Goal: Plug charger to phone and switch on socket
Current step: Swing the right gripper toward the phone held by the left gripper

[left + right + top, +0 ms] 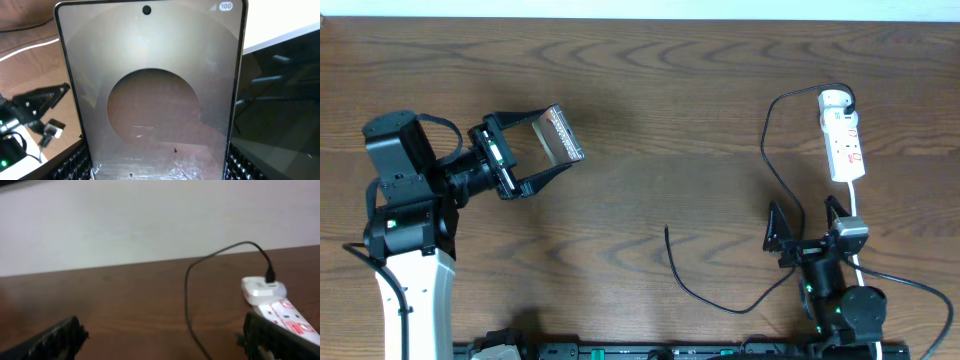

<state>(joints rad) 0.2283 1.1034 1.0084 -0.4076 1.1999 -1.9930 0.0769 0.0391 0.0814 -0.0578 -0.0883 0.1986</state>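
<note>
My left gripper (556,141) is shut on the phone (563,132) and holds it above the table's left half. In the left wrist view the phone (150,90) fills the frame between the fingers (160,170), its glossy face toward the camera. The white socket (841,135) lies at the far right. The white charger sits in its far end. The thin black cable (767,150) loops left and down, and its free tip (667,231) lies mid-table. My right gripper (804,213) is open and empty just in front of the socket, over the cable (187,295).
The socket's white cord (856,205) runs toward the front edge past my right arm. The right wrist view shows the socket (280,311) at the right beside a finger, with a pale wall behind the table's far edge.
</note>
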